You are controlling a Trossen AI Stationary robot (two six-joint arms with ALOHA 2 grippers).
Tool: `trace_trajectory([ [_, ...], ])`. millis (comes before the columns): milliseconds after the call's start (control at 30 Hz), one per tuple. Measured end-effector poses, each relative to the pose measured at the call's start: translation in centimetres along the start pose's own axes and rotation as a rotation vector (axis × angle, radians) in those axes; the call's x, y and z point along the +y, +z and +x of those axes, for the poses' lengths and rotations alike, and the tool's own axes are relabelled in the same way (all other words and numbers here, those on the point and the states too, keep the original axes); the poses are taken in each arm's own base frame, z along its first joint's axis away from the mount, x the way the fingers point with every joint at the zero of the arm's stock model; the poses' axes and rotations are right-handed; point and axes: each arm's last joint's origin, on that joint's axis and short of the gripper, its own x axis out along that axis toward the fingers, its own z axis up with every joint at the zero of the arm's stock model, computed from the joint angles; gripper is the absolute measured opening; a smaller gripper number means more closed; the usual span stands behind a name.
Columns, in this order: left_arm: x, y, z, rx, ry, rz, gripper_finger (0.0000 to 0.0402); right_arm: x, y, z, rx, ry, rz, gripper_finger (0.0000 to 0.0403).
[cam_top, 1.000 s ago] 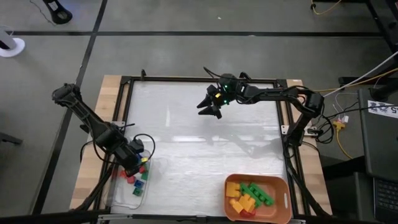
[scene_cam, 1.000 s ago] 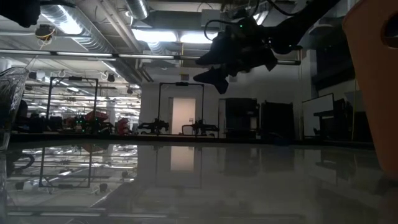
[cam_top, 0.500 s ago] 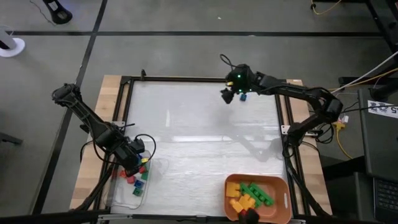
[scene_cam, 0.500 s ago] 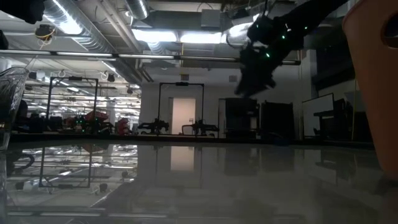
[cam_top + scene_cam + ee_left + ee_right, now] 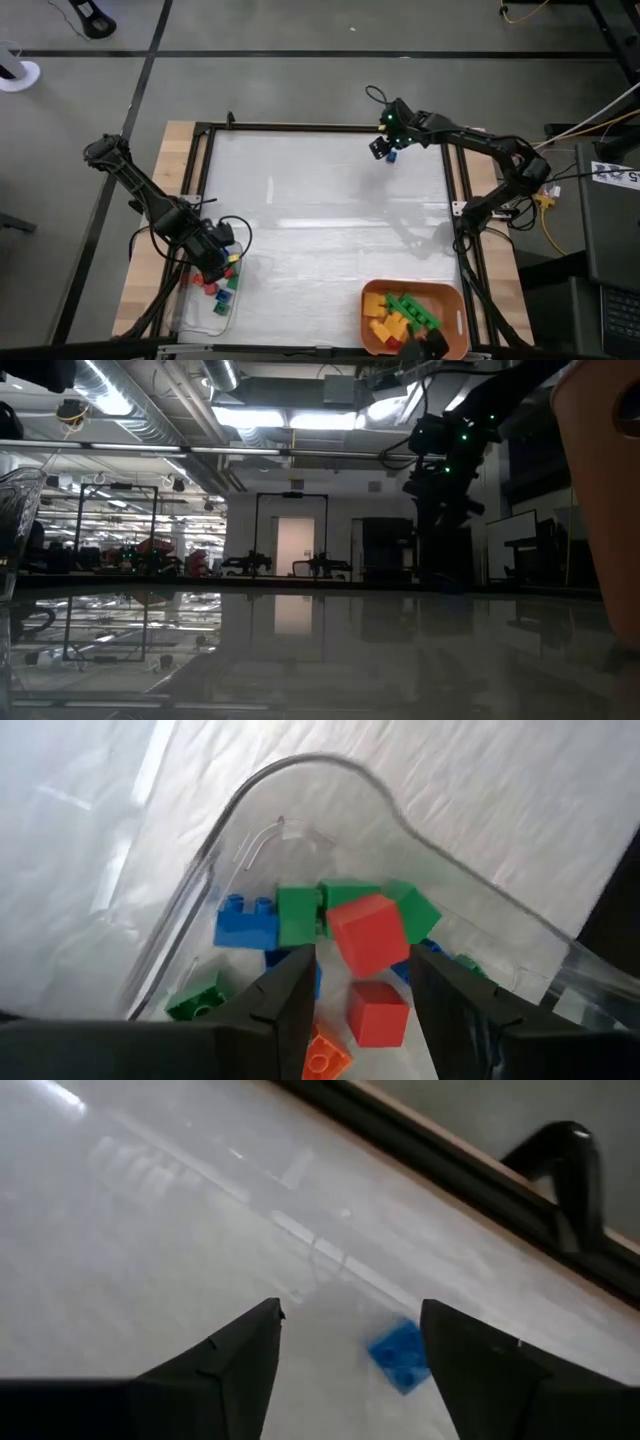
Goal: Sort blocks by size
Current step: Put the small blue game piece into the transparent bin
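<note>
The blocks lie in two containers. Small red, green, blue and orange ones fill a clear tub at the near left. Longer yellow, green and red ones lie in an orange tray at the near right. My left gripper hangs over the tub, part open above a red cube. A single blue block lies on the table near the far right corner. My right gripper hovers above it, open, with the block ahead of its fingertips. My left gripper holds nothing; the red cube lies below its two fingers. The fingers come steeply from above. The cube sits tilted on the other blocks in the tub.
A black frame borders the white table top. The clear tub's wall curves around the left gripper. In the low view the orange tray stands close at the right and the right arm hangs dark at the far side.
My right gripper has swung from the middle of the far edge toward the table's right edge and has tipped from nearly level to pointing down over the blue block. The blue block has lain still.
</note>
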Motion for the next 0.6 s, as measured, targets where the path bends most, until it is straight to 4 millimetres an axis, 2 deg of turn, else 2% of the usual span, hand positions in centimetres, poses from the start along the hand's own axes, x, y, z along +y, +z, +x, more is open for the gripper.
trace_trajectory([
  [167,-0.1,0.1,0.0,-0.012,-0.004,0.002,0.0149,-1.9,0.2,0.1,0.018,-0.026,0.124,0.0207],
  [367,0.0,0.1,0.0,-0.023,0.001,0.001,0.0149,-2.5,0.6,0.2,-0.001,-0.003,0.147,0.0177],
  [600,0.0,0.1,0.0,-0.039,0.008,-0.001,0.0149,-2.4,0.2,2.9,0.081,-0.020,0.135,0.0172],
])
